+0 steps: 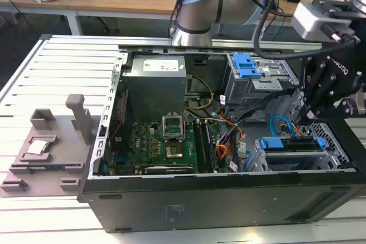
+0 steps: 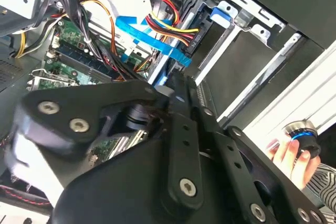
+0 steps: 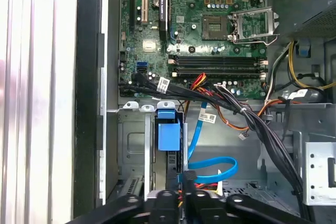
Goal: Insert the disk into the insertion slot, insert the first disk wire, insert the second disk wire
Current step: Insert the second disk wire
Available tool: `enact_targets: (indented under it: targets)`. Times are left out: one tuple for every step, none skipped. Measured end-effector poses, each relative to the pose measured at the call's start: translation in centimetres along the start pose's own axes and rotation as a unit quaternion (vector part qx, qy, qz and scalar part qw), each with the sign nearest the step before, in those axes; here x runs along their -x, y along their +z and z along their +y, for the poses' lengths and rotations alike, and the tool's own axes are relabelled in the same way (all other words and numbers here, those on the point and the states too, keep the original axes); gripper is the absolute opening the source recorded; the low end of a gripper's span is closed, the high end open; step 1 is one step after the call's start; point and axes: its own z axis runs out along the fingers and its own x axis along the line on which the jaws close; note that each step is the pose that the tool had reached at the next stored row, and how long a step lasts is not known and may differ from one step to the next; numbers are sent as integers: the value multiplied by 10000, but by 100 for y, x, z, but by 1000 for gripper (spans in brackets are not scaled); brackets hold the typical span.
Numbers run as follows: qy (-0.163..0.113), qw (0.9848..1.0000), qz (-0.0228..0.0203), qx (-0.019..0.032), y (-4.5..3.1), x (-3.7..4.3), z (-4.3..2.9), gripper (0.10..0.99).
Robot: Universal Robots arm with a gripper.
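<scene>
**Open computer case, disk bay corner: items as seen**

- Case (image 1: 189, 198): black tower lying on its side with the cover off, on a slatted light table (image 1: 63, 67).
- Disk (image 1: 287, 148): grey drive in a blue caddy. It is seated in the slot (image 1: 338, 154), the low perforated metal cage at the case corner on the exterior view's right, nearest the camera. The blue edge of the caddy faces the inside of the case.
- Gripper (image 1: 311, 117): black, on the arm (image 1: 197, 10), angled down over the disk cage. Its tip is just above the outer end of the disk. In the first wrist view the gripper (image 3: 182, 199) sits right at the end of the blue wire. It is nearly shut, but whether it is clamped on anything cannot be told.
- Blue wire (image 1: 279, 123): a flat cable that loops just beside the disk and runs up toward the board. The loop is plain in the first wrist view (image 3: 215, 163).
- Taller cage (image 1: 260, 87): grey metal with a blue latch (image 1: 249, 66) on top, behind the disk cage.
- Motherboard (image 1: 166, 141): green, in the middle of the case, with its processor socket open.
- Power supply (image 1: 157, 81): grey box behind the board.
- Cable bundle (image 3: 231, 103): black, with red, yellow and orange leads, crossing between the board and the cages.
- Grey fixture (image 1: 48, 141): on the table at the exterior view's left, right beside the case.
- Hand (image 2: 286, 156): a person's, at a black knob (image 2: 302, 135) with a blue ring, outside the case.
</scene>
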Motion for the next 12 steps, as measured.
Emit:
enact_targets:
  targets:
    - [0,10000,0,0,-36,5,2,157]
    - [0,10000,0,0,-72,6,4,106]
    - [0,10000,0,0,-117,6,6,106]
    - [0,10000,0,0,-156,6,8,106]
    - [0,10000,0,0,-184,5,10,106]
    - [0,10000,0,0,-226,5,12,106]
    - [0,10000,-1,0,-263,4,14,106]
    - [0,10000,-2,0,-263,4,14,106]
    - [0,10000,0,0,-267,5,14,106]
    - [0,10000,0,0,-268,4,14,106]
    - [0,10000,0,0,-268,4,14,106]
    - [0,10000,0,0,-269,5,14,106]
